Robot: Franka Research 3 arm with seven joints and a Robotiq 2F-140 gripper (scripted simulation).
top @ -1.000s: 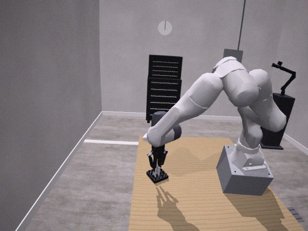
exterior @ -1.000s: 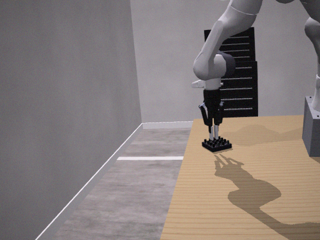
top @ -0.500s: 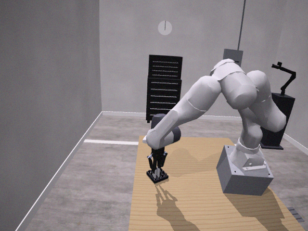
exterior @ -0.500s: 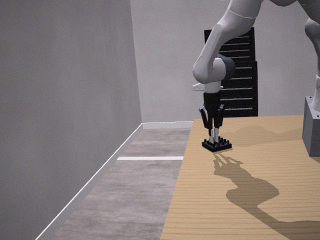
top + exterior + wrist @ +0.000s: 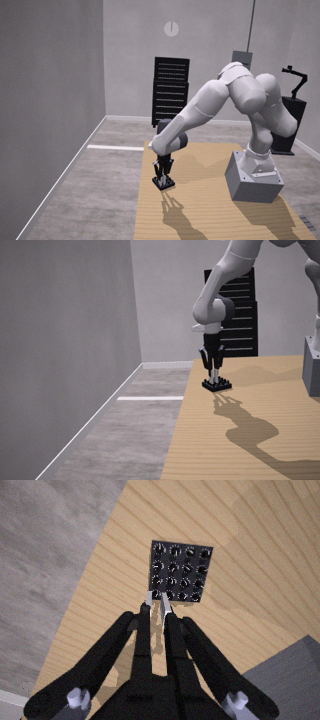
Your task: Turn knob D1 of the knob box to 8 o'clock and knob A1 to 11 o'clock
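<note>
The knob box (image 5: 163, 184) is a small black square block with a four-by-four grid of knobs, standing on the wooden table near its left edge. It also shows in the exterior view (image 5: 216, 384) and in the wrist view (image 5: 180, 572). My gripper (image 5: 162, 180) points straight down over the box, its fingertips (image 5: 213, 380) down at knob height. In the wrist view the two fingertips stand a narrow gap apart, on either side of the corner knob (image 5: 157, 594) at the box's lower left. Nothing is clamped between them. The names and marks are too small to read.
The grey robot base block (image 5: 253, 178) stands on the table to the right of the box. The table's left edge (image 5: 178, 415) runs close beside the box, with the floor below. A black drawer cabinet (image 5: 170, 90) stands at the back wall.
</note>
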